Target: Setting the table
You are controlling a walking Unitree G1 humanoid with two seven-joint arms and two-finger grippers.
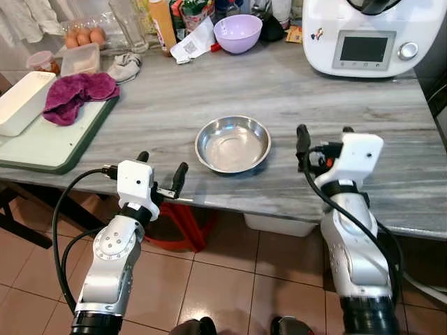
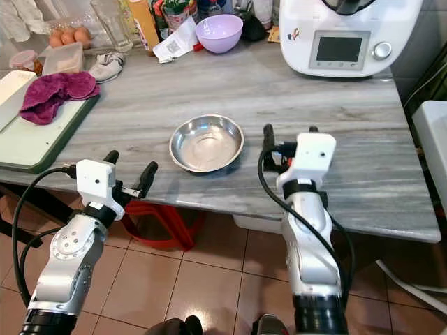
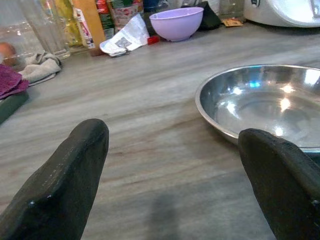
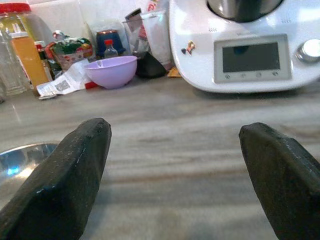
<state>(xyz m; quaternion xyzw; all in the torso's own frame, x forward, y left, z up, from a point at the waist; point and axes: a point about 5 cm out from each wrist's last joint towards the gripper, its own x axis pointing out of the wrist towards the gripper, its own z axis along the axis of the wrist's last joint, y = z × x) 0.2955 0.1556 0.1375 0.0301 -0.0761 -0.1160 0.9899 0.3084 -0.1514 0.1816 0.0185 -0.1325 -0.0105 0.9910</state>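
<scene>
The steel bowl sits set down near the table edge, flanked by the released left gripper and right gripper, so the next move is likely fetching another dish.

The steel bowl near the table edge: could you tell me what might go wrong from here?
The steel bowl is shiny and shallow, so either open gripper, left or right, could slip off its rim. A nudge might slide it off the table's near edge onto the tiled floor.
</scene>
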